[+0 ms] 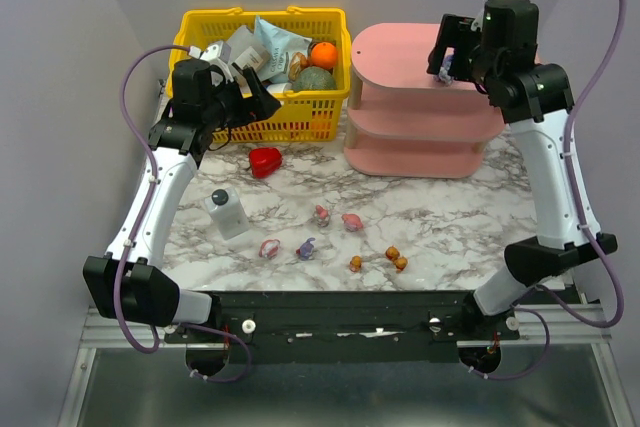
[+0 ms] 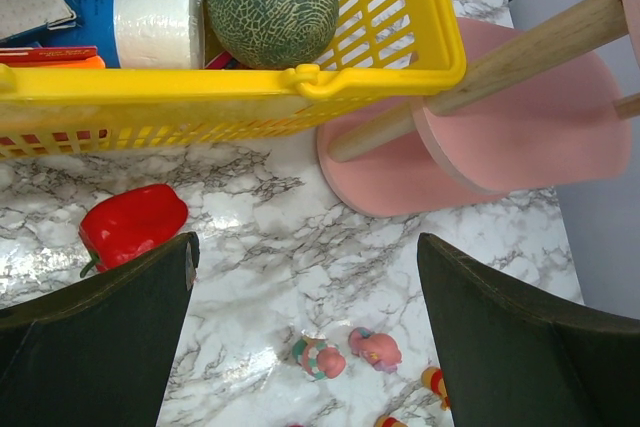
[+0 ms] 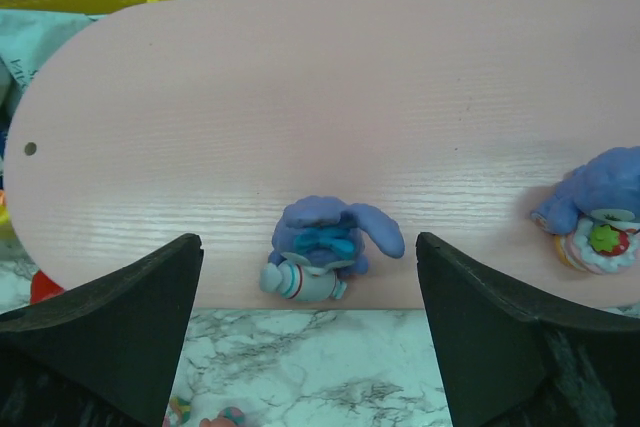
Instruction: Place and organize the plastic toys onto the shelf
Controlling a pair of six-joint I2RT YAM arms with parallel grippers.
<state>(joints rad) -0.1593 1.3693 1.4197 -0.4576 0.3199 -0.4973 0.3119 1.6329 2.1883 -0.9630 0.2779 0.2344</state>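
Over the top board of the shelf [image 3: 300,97], the right gripper [image 3: 308,239] is open wide and holds nothing. One purple bunny [image 3: 322,247] sits on the board between its fingers. The right arm reaches up high. The left gripper [image 2: 305,247] hangs wide open and empty near the yellow basket [image 2: 250,87].

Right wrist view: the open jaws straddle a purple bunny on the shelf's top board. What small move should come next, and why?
Probably draw the right gripper back off the shelf, toward the front. Its jaws stand open, clear of the purple bunny, which rests on the top board beside a second bunny, so it looks placed. A third bunny lies on the table.
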